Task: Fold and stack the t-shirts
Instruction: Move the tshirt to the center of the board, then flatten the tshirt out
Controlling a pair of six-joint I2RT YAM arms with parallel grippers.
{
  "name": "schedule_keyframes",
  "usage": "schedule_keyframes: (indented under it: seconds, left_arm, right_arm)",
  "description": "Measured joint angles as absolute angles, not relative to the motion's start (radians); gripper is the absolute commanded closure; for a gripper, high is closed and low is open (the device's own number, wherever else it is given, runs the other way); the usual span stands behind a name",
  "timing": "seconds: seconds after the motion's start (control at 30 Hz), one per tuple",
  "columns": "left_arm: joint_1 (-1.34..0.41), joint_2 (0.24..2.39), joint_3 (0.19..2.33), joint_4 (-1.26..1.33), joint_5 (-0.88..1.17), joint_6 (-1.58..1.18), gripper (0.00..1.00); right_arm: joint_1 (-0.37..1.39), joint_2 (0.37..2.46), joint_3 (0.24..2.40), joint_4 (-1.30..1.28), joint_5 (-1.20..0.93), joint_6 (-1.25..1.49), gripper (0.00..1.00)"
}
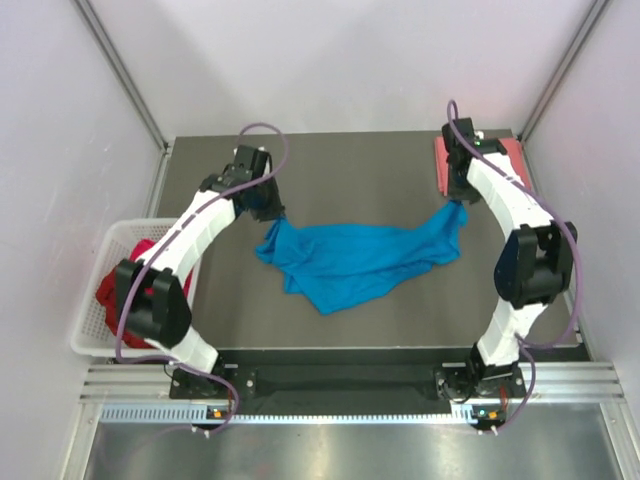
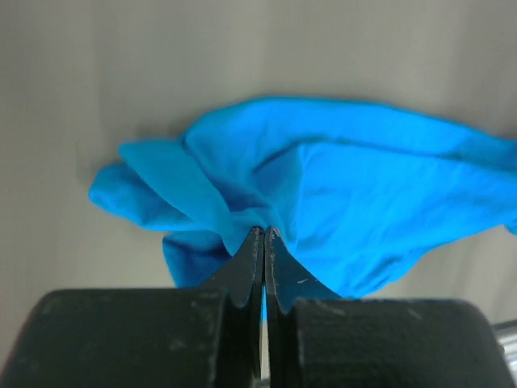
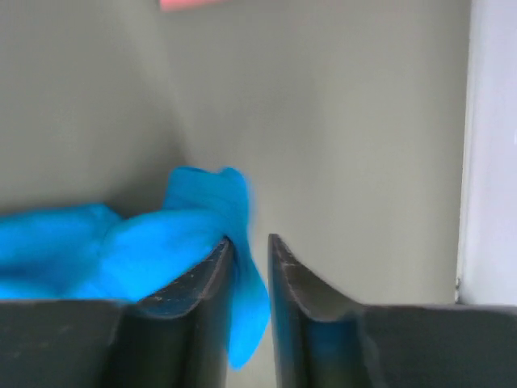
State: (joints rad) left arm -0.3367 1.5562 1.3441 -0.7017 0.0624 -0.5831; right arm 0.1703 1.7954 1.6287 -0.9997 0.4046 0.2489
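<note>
The left pincer (image 2: 264,234) is closed tight on the blue t-shirt (image 2: 347,186) over the worktop (image 2: 242,48); the right pincer (image 3: 250,238) stands slightly open, blue cloth between its jaws.

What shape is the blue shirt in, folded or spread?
Not folded: the blue t-shirt lies rumpled and bunched, stretched sideways across the table.

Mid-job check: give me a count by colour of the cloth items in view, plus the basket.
Blue shirt: 1
Salmon pink shirt: 1
Red cloth in the basket: 1 seen, more may be hidden
White basket: 1
Total: 4
</note>
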Motion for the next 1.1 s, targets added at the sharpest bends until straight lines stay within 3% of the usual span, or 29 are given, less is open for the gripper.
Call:
schedule_keyframes:
  seconds: [0.03, 0.07, 0.13, 0.23, 0.4, 0.47, 0.63, 0.7, 0.77, 0.87, 1.03, 1.1]
  left_arm:
    - [-0.337, 1.584, 1.377, -0.702, 0.058, -0.577, 0.87]
    - [-0.337, 1.613, 1.414, -0.701, 0.054, -0.568, 0.72]
    - [-0.337, 1.668, 1.497, -0.711, 0.034, -0.552, 0.51]
    - [-0.336, 1.718, 1.584, -0.741, -0.010, -0.538, 0.44]
    - [-0.313, 1.677, 1.523, -0.774, -0.029, -0.520, 0.45]
    - [-0.285, 1.620, 1.444, -0.783, -0.014, -0.522, 0.47]
    - [-0.205, 1.435, 1.301, -0.810, 0.007, -0.551, 0.55]
    - [-0.197, 1.354, 1.276, -0.812, 0.006, -0.565, 0.59]
    - [-0.199, 1.279, 1.257, -0.808, 0.000, -0.578, 0.59]
    - [-0.201, 1.187, 1.234, -0.811, -0.023, -0.598, 0.60]
    - [-0.201, 1.100, 1.213, -0.823, -0.056, -0.633, 0.60]
    - [-0.201, 1.066, 1.200, -0.831, -0.066, -0.641, 0.59]
  right_arm:
    - [0.167, 1.816, 1.659, -0.994, 0.414, 0.239, 0.49]
    - [0.167, 1.832, 1.687, -0.992, 0.424, 0.228, 0.41]
    - [0.172, 1.843, 1.713, -0.992, 0.446, 0.202, 0.32]
    - [0.221, 1.832, 1.722, -1.004, 0.463, 0.176, 0.29]
    - [0.426, 1.745, 1.681, -0.977, 0.366, 0.168, 0.35]
    - [0.537, 1.683, 1.629, -0.917, 0.249, 0.188, 0.47]
    - [0.792, 1.639, 1.525, -0.721, 0.002, 0.273, 0.57]
    - [0.864, 1.689, 1.524, -0.651, -0.063, 0.303, 0.57]
    - [0.913, 1.752, 1.525, -0.592, -0.112, 0.337, 0.44]
    - [0.960, 1.842, 1.520, -0.519, -0.163, 0.389, 0.41]
    - [0.992, 1.925, 1.505, -0.466, -0.195, 0.484, 0.63]
    - [0.999, 1.943, 1.505, -0.461, -0.179, 0.527, 0.62]
